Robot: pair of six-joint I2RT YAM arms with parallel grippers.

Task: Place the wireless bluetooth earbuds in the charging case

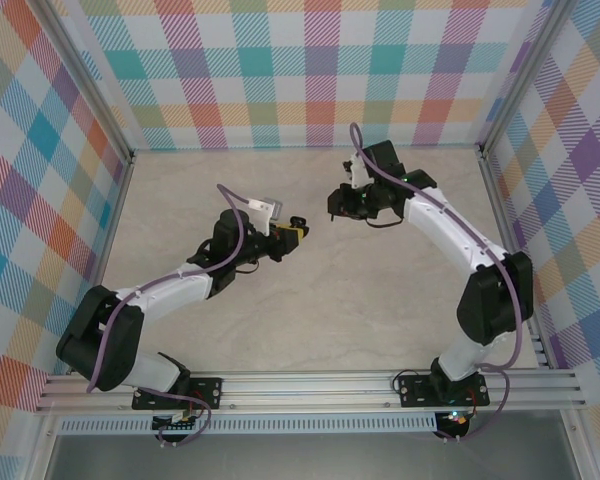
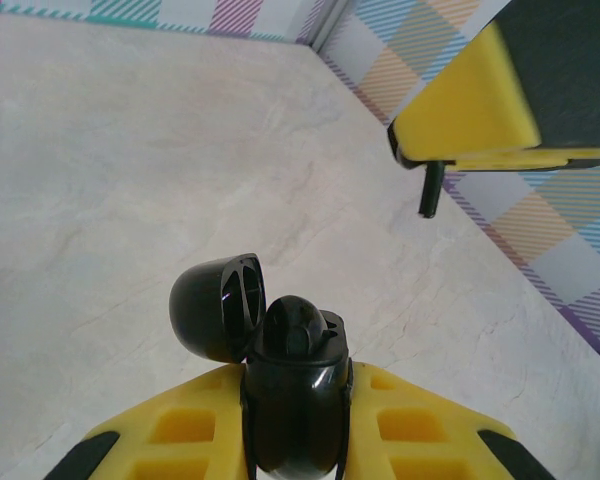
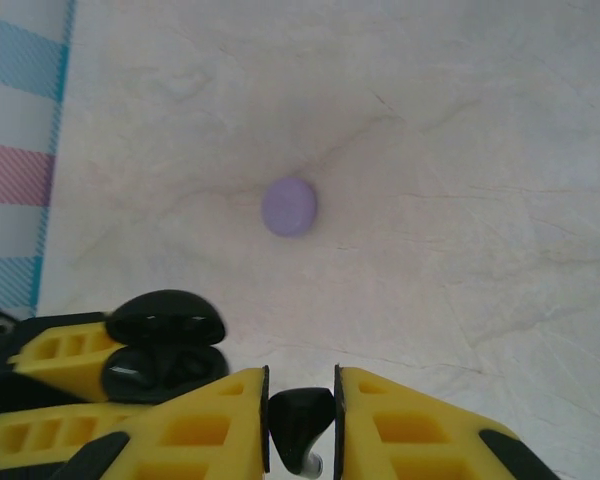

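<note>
My left gripper (image 2: 295,400) is shut on a black charging case (image 2: 292,400), held upright with its lid (image 2: 215,305) swung open to the left. A dark rounded shape, maybe an earbud (image 2: 298,325), sits in the case mouth. My right gripper (image 3: 302,395) is shut on a black earbud (image 3: 300,420), its pale stem tip pointing down. In the top view the left gripper (image 1: 296,232) and right gripper (image 1: 338,206) face each other a short gap apart above the table's middle. The held case (image 3: 165,345) shows left of the right fingers.
A closed round lavender case (image 3: 288,206) lies on the pale marbled table (image 3: 460,180) beyond the right gripper. The right gripper's yellow finger (image 2: 480,100) hangs at the left wrist view's upper right. Checked walls (image 1: 300,70) enclose the table.
</note>
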